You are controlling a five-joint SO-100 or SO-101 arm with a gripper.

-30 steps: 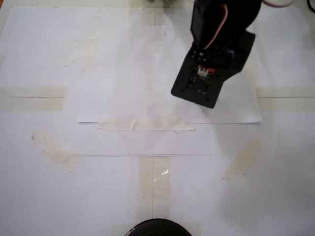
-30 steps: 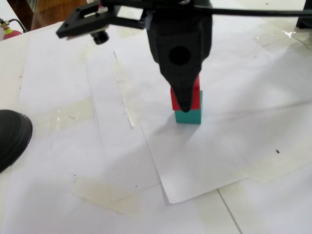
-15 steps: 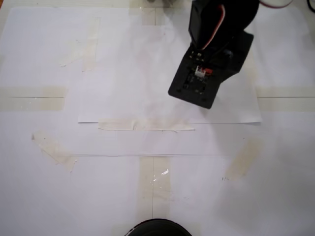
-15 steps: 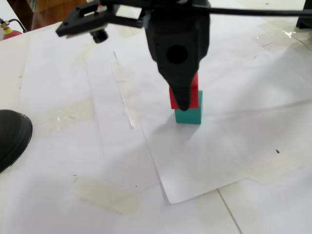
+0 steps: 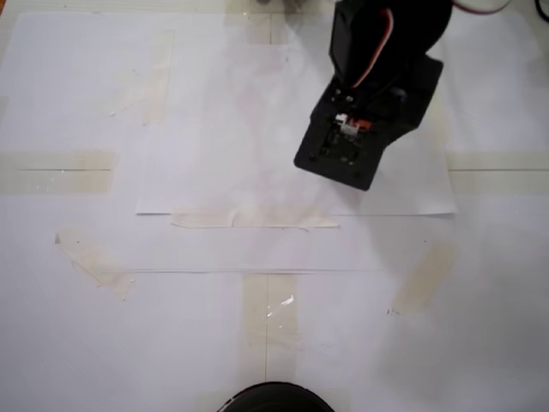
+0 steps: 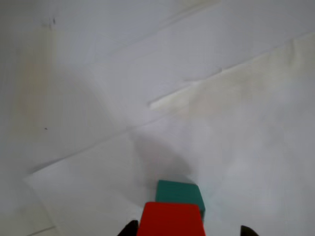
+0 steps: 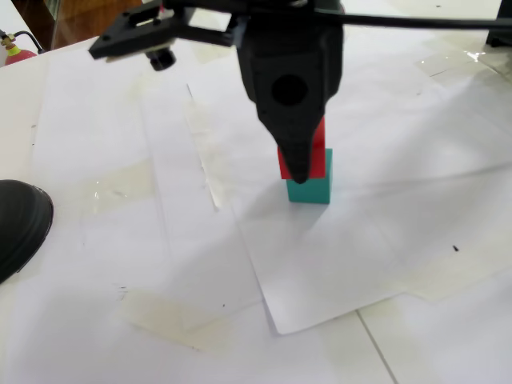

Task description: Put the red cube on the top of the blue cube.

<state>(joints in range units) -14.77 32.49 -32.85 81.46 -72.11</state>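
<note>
Since the earlier frame the end effector (image 7: pixel 300 172), around the red cube (image 7: pixel 317 156), has stayed in place above the blue cube (image 7: pixel 312 189) at 6 o'clock; release is under way.

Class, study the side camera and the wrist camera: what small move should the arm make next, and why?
Probably open the gripper a little. In a fixed view the red cube looks stacked on the teal cube, with the fingers at its sides. Whether it rests fully cannot be told, so release gently.
</note>
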